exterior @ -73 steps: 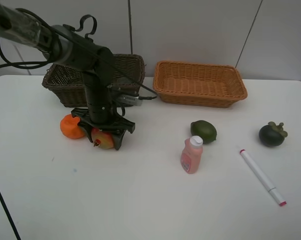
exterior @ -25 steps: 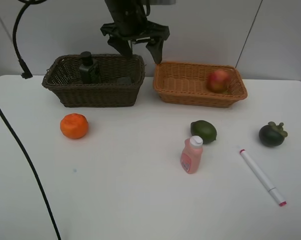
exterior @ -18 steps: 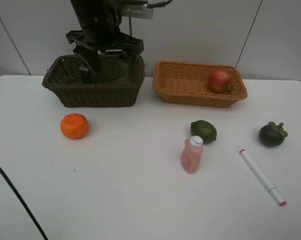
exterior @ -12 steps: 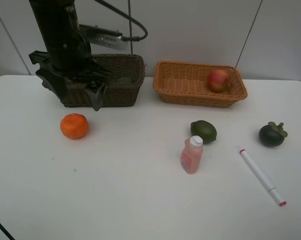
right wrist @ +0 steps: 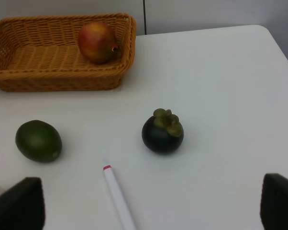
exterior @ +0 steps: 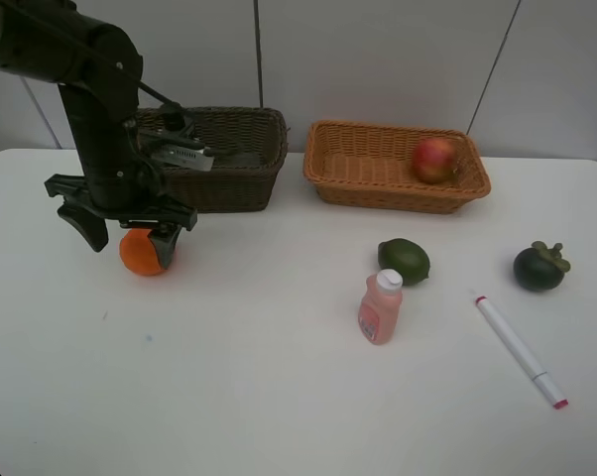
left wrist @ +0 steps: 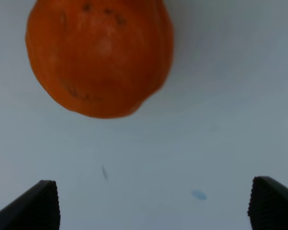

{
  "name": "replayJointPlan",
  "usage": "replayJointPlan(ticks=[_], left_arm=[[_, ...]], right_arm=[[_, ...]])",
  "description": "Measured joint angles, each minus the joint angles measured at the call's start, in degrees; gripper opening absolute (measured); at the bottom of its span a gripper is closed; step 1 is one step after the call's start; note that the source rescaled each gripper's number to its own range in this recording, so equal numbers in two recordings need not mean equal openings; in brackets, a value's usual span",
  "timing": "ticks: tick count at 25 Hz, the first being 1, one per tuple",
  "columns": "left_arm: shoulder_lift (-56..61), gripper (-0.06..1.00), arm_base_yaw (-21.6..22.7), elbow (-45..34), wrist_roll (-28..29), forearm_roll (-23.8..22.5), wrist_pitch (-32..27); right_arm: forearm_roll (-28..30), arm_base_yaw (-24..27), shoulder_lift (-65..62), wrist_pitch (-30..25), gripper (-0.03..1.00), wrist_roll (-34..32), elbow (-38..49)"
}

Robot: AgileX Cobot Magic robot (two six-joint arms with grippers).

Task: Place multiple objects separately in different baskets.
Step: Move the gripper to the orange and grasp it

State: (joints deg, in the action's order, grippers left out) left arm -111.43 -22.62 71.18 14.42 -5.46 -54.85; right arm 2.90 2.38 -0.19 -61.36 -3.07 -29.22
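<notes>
Left gripper (exterior: 127,230) hangs low over the orange (exterior: 143,252), fingers spread wide and grasping nothing. In the left wrist view both tips frame bare table (exterior: 279,397), with the orange beyond them, not between. I read this as the line-up for a pick.

The orange sits on the table just in front of the dark brown basket (exterior: 241,171). The tan basket (exterior: 378,183) holds the apple (exterior: 434,160) at its right end, so fruit probably goes there.

Lime (exterior: 405,261), pink bottle (exterior: 381,308), mangosteen (exterior: 540,267) and marker (exterior: 520,350) lie loose on the table, apart from both baskets.

Right gripper (right wrist: 146,206) is parted and empty, looking out over the mangosteen and marker — the exterior view does not show it.

Hard to make out:
- The left arm covers much of the dark basket, so I cannot tell its contents.
- From outside, the near finger overlaps the orange — contact or not, I cannot tell.
</notes>
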Motion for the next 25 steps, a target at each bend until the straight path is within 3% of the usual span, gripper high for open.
replayJointPlan(ticks=[5,20,22,24,25], left_arm=[[-2.55,0.95,2.66,0.00,-0.27,0.06,3.54],[-10.20,0.95,2.74,-0.12,-1.30,-0.89,15.68],[-10.20,0.92,2.74,-0.12,-1.30,-0.89,16.38],[-10.20,0.78,2.74,-0.12,-1.48,-0.89,16.61],[-10.20,0.78,2.74,-0.12,-1.71,-0.89,16.51]], right_arm=[[0.00,0.00,0.00,0.00,1.00,0.00,0.00],[0.00,0.00,0.00,0.00,1.00,0.00,0.00],[0.00,0.00,0.00,0.00,1.00,0.00,0.00],[0.00,0.00,0.00,0.00,1.00,0.00,0.00],[0.00,0.00,0.00,0.00,1.00,0.00,0.00]])
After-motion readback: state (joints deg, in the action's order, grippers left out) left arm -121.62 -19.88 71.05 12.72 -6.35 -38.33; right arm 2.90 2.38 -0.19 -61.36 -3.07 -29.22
